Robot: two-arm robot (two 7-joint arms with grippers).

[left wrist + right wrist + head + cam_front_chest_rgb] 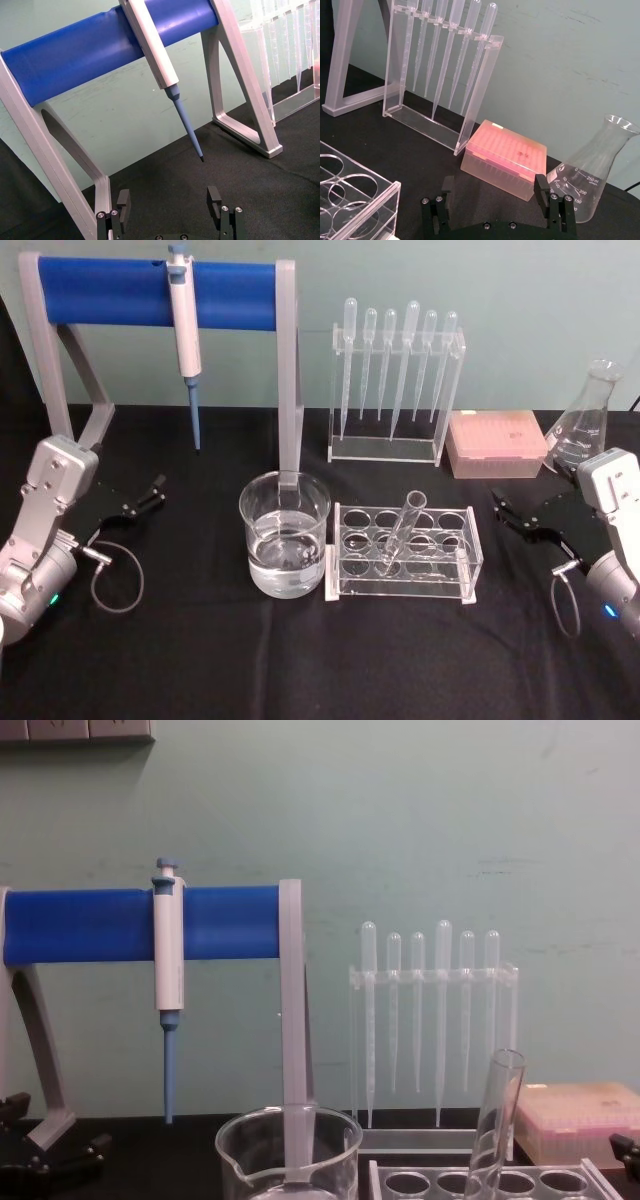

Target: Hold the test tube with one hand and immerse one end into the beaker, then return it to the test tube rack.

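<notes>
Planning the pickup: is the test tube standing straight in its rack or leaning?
Leaning. The test tube sits in the test tube rack, rim tipped toward the robot's right.

Test tube (497,1120) stands tilted in the clear rack (480,1182), rim up. Beaker (288,1150) sits just left of the rack. Micropipette (168,960) hangs from the blue bar (100,925). Pipettes (442,1010) hang upright behind. Pink box (580,1115) at the right edge.
</notes>
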